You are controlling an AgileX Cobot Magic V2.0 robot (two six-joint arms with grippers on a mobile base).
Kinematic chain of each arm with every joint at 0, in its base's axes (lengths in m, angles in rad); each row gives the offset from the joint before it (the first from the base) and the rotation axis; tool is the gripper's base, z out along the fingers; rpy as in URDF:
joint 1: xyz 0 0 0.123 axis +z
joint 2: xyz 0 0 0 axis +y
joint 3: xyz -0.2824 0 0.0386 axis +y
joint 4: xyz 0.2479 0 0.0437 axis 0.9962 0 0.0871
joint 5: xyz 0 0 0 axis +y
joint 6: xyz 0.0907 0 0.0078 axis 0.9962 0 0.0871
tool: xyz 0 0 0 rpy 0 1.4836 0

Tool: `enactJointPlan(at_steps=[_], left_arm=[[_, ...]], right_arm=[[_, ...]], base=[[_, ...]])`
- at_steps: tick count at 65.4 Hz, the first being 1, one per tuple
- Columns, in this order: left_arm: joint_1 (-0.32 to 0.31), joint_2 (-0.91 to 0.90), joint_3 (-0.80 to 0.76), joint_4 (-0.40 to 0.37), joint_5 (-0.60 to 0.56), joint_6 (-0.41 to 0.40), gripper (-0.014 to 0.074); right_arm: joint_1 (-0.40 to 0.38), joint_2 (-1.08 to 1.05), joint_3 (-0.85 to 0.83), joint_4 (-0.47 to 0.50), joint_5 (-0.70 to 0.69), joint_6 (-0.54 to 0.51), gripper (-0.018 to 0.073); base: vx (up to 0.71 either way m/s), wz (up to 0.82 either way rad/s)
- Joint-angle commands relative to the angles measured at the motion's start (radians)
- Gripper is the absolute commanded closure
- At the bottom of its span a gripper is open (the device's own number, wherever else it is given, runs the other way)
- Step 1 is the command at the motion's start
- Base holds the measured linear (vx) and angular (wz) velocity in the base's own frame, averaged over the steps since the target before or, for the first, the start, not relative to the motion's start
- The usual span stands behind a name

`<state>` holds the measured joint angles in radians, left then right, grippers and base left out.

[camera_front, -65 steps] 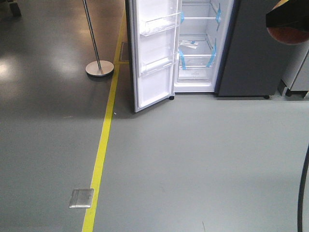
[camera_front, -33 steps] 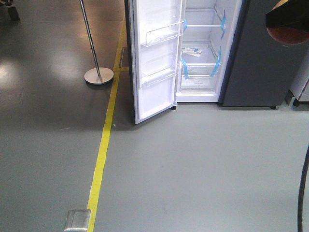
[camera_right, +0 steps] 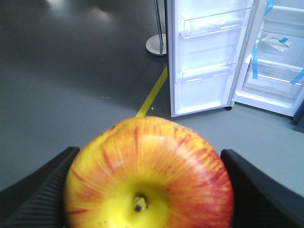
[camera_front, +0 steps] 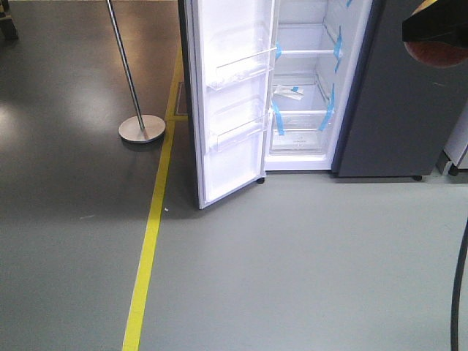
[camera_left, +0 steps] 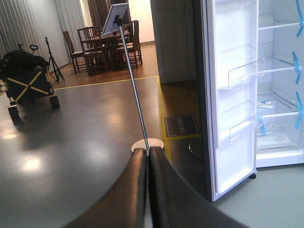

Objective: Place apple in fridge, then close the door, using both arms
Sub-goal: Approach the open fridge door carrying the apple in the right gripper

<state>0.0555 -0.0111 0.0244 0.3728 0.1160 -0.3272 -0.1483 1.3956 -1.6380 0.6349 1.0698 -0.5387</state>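
Observation:
The apple point(camera_right: 149, 175), red streaked over yellow, fills the right wrist view, and my right gripper point(camera_right: 149, 183) is shut on it, a black finger point(camera_right: 40, 192) pressing each side. In the front view the apple point(camera_front: 436, 53) hangs at the top right, held high off the floor. The fridge point(camera_front: 395, 110) stands ahead with dark grey sides and white shelves point(camera_front: 303, 117) with blue tape. Its door point(camera_front: 234, 102) is swung wide open to the left, showing clear bins. My left gripper point(camera_left: 148, 154) is shut on nothing, its fingers pressed together, left of the door point(camera_left: 232, 95).
A metal pole on a round base point(camera_front: 141, 129) stands left of the door. A yellow floor line point(camera_front: 150, 241) runs toward the fridge. A wheeled cart point(camera_left: 26, 80) and chairs point(camera_left: 104, 47) are far left. A white cabinet point(camera_front: 459, 139) is right of the fridge.
The fridge and its door have come closer and sit lower and larger in the front view. The metal floor plate has slid out at the bottom. The apple stays held.

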Motion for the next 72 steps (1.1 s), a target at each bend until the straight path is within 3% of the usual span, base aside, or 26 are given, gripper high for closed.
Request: enactJointPlan(at_steps=[1,72], left_arm=[[-0.006,-0.015,-0.018,-0.006,-0.061,-0.002,0.0603],[-0.006,-0.015,-0.018,-0.006,-0.061,-0.002,0.0603]], right_arm=[[-0.003,-0.032,-0.031,0.043,-0.059,-0.005,0.0437],[-0.003,-0.032,-0.031,0.043,-0.059,-0.005,0.0437]], base=[[0.22,-0.03],[0.19,-0.01]])
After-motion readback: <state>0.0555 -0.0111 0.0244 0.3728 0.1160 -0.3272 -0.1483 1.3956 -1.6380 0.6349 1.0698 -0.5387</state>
